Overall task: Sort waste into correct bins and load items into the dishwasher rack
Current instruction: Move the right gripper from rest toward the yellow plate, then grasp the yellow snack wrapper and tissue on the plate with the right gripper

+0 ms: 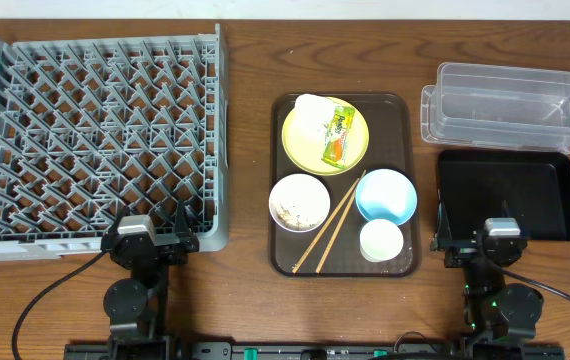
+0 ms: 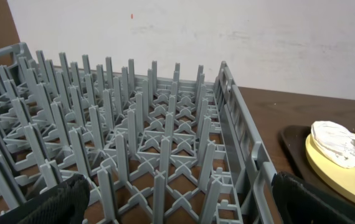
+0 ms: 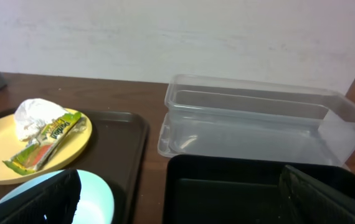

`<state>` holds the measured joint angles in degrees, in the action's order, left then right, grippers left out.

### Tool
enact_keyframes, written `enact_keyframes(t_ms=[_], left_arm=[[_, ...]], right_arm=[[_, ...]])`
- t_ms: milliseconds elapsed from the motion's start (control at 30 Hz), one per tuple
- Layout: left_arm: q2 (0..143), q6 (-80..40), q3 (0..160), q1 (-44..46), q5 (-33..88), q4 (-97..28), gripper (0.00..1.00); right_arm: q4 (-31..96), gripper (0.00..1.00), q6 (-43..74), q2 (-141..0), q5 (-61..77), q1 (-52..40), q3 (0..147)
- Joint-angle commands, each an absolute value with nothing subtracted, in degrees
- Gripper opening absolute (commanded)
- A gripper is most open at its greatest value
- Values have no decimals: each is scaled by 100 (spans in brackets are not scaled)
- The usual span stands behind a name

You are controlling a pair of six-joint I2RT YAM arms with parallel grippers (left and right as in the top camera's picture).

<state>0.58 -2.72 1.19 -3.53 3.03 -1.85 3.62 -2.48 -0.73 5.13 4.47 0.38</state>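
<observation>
Overhead: large grey pegged plastic rack (image 1: pixel 95 130) lies left; round yellow plate (image 1: pixel 305 150) with crumpled white napkin (image 1: pixel 312 113) sits on dark brown tray (image 1: pixel 395 130). Left wrist: left end effector (image 2: pixel 177 208) released at rack's edge. Right wrist: right end effector (image 3: pixel 184 202) released by shallow black tray (image 3: pixel 227 180).

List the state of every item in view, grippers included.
dishwasher rack: empty
clear tub: empty
black tray: empty
yellow plate: holds napkin and wrapper
white bowl: crumbs inside
blue bowl: empty
white cup: empty
chopsticks: lying on serving tray
left gripper: open, holding nothing
right gripper: open, holding nothing
</observation>
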Motion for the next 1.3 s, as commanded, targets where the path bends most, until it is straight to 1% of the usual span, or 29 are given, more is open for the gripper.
enact_keyframes(t_ms=[0,133,267,400,500,633,733,900,1067,1167,1267], left_arm=[[23,-217,23,-331,294,-379,96],[40,-438,23,-331,294,-381,96],[231,-679,62,-331,294,-388,96],[687,-760,440,-331,298,-609,96],[1127,-685,843,-331,294,-753,96],[1741,-687,1284,-331,294,-819,96],[2169,-593,1649,-331,292,-1079,96],[2799,-515,2141,-331,290,-1636,96],[2926,-521,2187,-331,298,-1892,96],[2926,-519,2259,-331,296,-2038,96],[2926,-519,2263,-331,296,-2060,96]], right_arm=[[379,99,-3,-78,495,484,32],[392,99,32,-108,443,484,40],[565,99,338,-318,449,484,287],[668,99,338,-919,440,484,860],[781,99,329,-1634,440,484,1500],[1232,99,246,-2790,506,484,2521],[1949,99,-16,-3809,860,484,3601],[3664,99,-718,-5612,1146,410,5688],[5249,99,-727,-7216,1243,106,7642],[5557,99,-392,-7791,1658,40,8361],[5137,99,-351,-8018,2436,-10,8473]])
